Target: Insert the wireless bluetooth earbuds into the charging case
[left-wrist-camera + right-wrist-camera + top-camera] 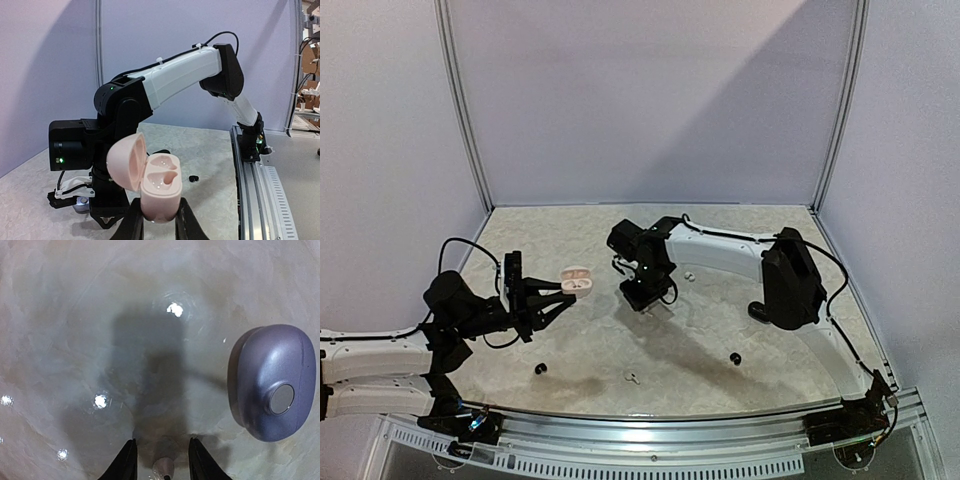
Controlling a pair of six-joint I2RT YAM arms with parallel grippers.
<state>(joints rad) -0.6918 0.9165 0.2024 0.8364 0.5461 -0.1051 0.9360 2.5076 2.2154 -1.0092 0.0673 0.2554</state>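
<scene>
Now the left gripper pinched the open pale-pink plastic charging case in the air; the right gripper, jaws spread, straddled a tiny greyish earbud on the marbled tabletop.

no legible text, labels, brands or numbers on any surface, in any view

table | two black buds | white bud (stemmed, perhaps) | grey case
</scene>
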